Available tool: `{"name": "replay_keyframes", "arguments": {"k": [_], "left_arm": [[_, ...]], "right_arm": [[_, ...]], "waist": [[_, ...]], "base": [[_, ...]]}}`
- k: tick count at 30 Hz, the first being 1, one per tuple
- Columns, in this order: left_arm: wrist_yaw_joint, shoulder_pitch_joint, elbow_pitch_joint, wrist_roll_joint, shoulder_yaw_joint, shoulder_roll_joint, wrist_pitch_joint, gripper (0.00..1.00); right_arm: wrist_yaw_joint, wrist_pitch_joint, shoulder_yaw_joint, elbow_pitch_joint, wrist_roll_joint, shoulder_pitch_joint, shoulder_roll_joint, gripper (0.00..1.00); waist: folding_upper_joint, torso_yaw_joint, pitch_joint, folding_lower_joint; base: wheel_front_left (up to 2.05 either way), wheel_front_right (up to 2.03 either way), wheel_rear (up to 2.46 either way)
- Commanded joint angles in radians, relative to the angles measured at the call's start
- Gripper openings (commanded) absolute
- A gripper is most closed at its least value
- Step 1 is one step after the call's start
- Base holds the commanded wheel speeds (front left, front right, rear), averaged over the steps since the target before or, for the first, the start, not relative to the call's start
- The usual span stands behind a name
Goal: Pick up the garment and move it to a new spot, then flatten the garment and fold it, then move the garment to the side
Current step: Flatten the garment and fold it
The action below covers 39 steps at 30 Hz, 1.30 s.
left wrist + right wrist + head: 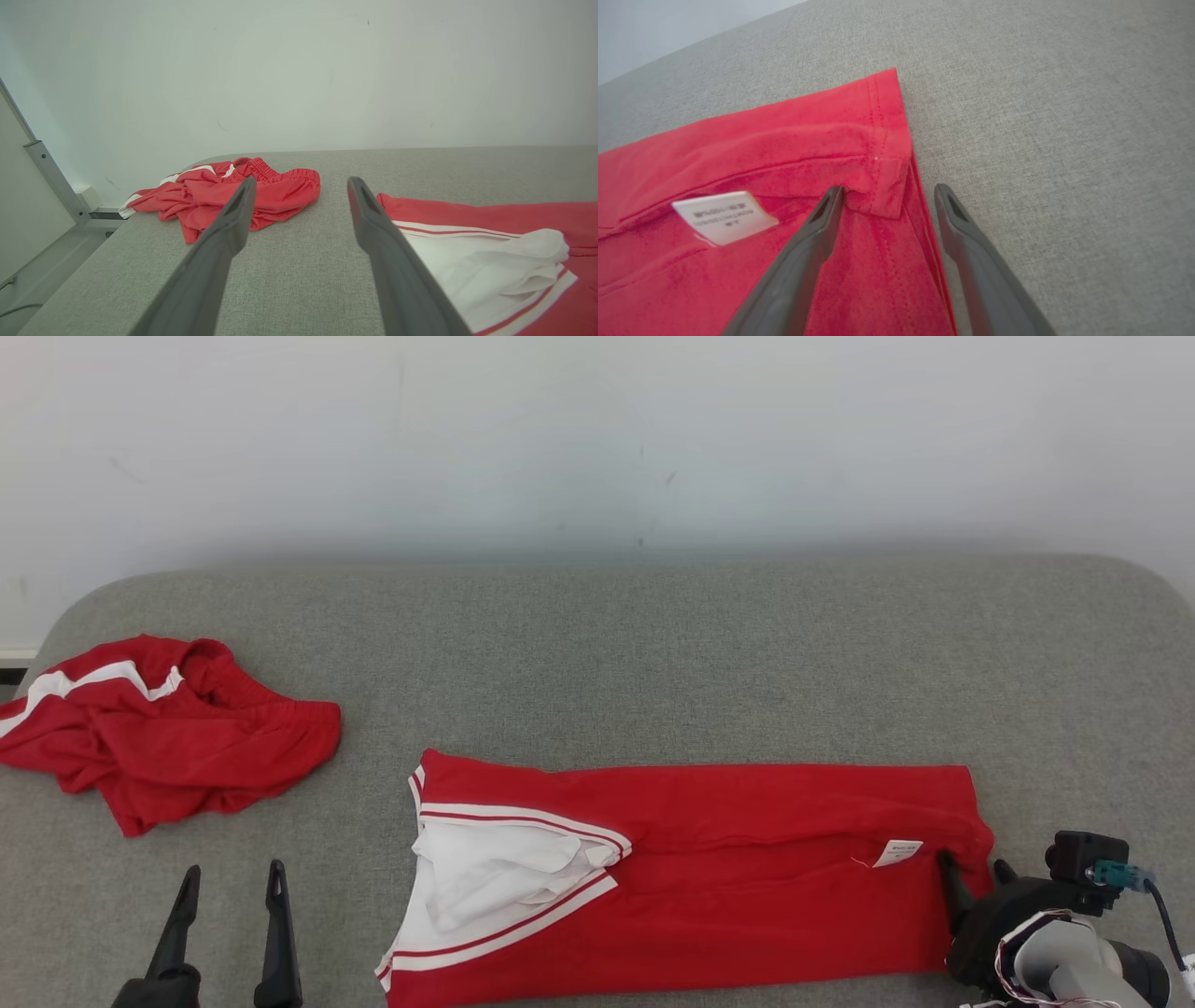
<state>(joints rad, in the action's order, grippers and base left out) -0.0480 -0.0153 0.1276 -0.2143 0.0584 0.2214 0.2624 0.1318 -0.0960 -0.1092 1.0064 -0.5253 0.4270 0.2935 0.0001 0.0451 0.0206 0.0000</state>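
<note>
On the table (653, 644), a red, white-collared garment (747, 859) is lying folded.
Left gripper (233, 868) is gaping; right gripper (889, 189) is gaping astride its hem.

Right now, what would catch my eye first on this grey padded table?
A long red fabric garment with white trim lies folded flat at the front centre, the open right claw at its right hem. A crumpled red garment with a white stripe sits apart at the far left, beyond the open left claw.
</note>
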Motion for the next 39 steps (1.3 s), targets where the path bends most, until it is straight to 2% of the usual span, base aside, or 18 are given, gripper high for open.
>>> {"name": "replay_keyframes", "arguments": {"k": [1, 3, 11, 19, 24, 27, 31, 39], "left_arm": [[-0.001, -0.010, 0.004, 0.009, -0.006, -0.005, 0.003, 1.00], [0.001, -0.006, 0.007, 0.012, -0.007, -0.007, 0.003, 1.00], [-0.002, -0.003, 0.024, 0.018, -0.017, -0.011, 0.003, 1.00], [0.002, -0.009, 0.025, 0.015, -0.030, -0.018, 0.003, 1.00], [0.004, -0.008, 0.022, 0.015, -0.042, -0.020, 0.003, 1.00], [0.003, -0.018, 0.024, 0.015, -0.052, -0.019, 0.003, 1.00], [-0.005, -0.034, 0.026, 0.016, -0.067, -0.018, 0.003, 1.00], [-0.021, -0.038, 0.019, 0.020, -0.083, -0.012, 0.003, 1.00]], "right_arm": [[-0.002, 0.010, -0.005, 0.025, -0.005, 0.015, 0.002, 0.77], [-0.002, 0.014, -0.011, 0.046, -0.009, 0.032, 0.000, 0.00], [-0.002, -0.022, -0.034, 0.060, -0.034, 0.058, 0.017, 0.00], [-0.002, -0.059, -0.027, 0.074, -0.066, 0.055, 0.116, 0.00], [-0.002, -0.084, -0.032, 0.046, -0.074, 0.066, 0.154, 0.00], [-0.002, -0.105, -0.048, -0.016, -0.073, 0.069, 0.164, 0.00], [-0.002, -0.115, -0.086, -0.146, -0.055, 0.051, 0.145, 0.00], [-0.002, -0.018, -0.136, -0.495, 0.004, -0.012, 0.062, 0.00]], "waist": [[-0.0001, -0.002, -0.001, 0.0000], [-0.0001, -0.001, 0.001, 0.0000], [-0.0001, -0.007, -0.002, 0.0000], [-0.0001, -0.018, 0.003, 0.0000], [-0.0001, -0.030, 0.009, 0.0000], [-0.0001, -0.042, 0.005, 0.0000], [-0.0001, -0.059, -0.007, 0.0000], [-0.0001, -0.063, -0.013, 0.0000]], "base": [[0.00, 0.00, 0.00], [0.00, 0.00, 0.00], [0.00, 0.00, 0.00], [0.00, 0.00, 0.00], [0.00, 0.00, 0.00], [0.00, 0.00, 0.00], [0.00, 0.00, 0.00], [0.00, 0.00, 0.00]]}}
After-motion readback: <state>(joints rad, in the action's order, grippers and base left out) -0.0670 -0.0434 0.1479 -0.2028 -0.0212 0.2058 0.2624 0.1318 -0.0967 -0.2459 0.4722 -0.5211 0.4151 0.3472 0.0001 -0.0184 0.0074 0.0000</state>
